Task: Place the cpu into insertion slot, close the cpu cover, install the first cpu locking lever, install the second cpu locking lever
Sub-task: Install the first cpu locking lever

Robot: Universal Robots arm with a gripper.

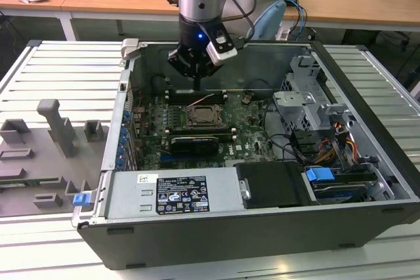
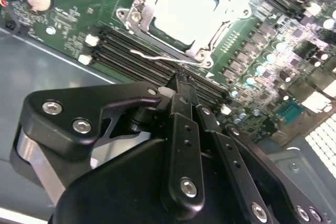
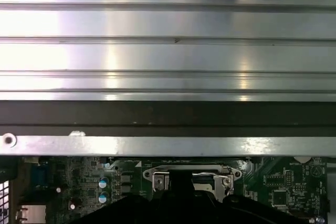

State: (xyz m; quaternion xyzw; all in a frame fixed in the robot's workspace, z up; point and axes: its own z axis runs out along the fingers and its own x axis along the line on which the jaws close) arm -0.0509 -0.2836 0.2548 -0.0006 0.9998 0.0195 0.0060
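In the exterior view, the arm comes down from the upper middle of the frame into an open computer case [image 1: 197, 244] that lies on a ribbed metal table [image 1: 59, 73]. The gripper [image 1: 197, 83] hangs over the far edge of the green motherboard [image 1: 249, 132], just behind the insertion slot [image 1: 205, 117] at the centre of the frame. The second wrist view shows its black fingers [image 2: 182, 108] pressed together, with nothing seen between them.

The cpu [image 2: 184, 9] sits in the slot, its pale metal face showing through the window of the cpu cover [image 2: 135, 4]. The cover lies flat over the chip. A thin silver lever [image 2: 155, 56] slants up from the corner of the cover, above the long black memory slots [image 2: 121, 51], and the fingertips are just beside its end. Whether they touch it cannot be told.

A labelled power supply [image 1: 174, 193] fills the near side of the case. Grey fixtures [image 1: 56, 122] stand on the table at the exterior view's left.
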